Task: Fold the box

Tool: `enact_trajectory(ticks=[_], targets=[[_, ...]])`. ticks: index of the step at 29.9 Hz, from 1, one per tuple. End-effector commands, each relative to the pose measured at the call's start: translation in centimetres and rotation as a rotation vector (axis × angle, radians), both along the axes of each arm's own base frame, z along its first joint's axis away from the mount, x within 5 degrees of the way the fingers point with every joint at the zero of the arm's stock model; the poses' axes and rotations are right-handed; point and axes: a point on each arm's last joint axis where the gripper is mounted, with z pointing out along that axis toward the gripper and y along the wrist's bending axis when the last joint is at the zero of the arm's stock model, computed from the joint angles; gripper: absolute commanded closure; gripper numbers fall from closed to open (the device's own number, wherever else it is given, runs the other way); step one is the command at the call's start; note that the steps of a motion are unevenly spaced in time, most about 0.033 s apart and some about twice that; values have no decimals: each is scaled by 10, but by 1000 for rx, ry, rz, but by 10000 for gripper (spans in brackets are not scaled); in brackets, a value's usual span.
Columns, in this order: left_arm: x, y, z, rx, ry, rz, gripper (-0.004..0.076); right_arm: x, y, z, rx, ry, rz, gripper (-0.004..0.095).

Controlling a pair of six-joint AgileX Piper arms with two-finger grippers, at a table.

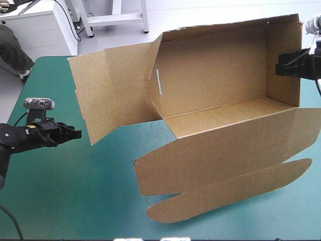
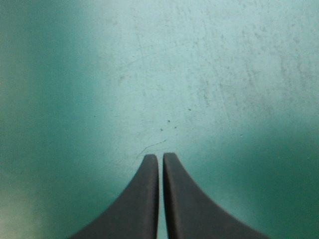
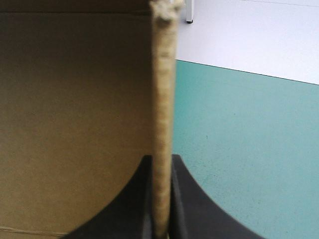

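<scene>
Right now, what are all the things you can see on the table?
box: one, brown, on the right half of the table, some walls raised, long flaps sticking out toward the near edge.
table cover: one, teal-green, under everything.
left end effector: one, black, shut and empty, over bare cover to the left of the box.
right end effector: one, black, shut on the box's right-hand wall.

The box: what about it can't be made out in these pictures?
High view: the box is cut off at the picture's right edge.
Right wrist view: the wall clamped in the right end effector is edge-on and blurred.
Left wrist view: no box, only teal-green cover ahead of the left end effector.
</scene>
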Motion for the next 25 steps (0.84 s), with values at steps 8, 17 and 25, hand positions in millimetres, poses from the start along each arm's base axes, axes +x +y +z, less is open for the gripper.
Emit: enact_trajectory(ticks=[8, 17, 25], targets=[[10, 30, -55, -514, -103, 112, 705, -16, 15, 16, 45, -59, 62, 928], [21, 4, -83, -712, -59, -73, 626, -10, 34, 3, 42, -8, 147, 928], [29, -23, -53, -841, -75, -289, 211, -10, 35, 3, 44, 1, 138, 928]])
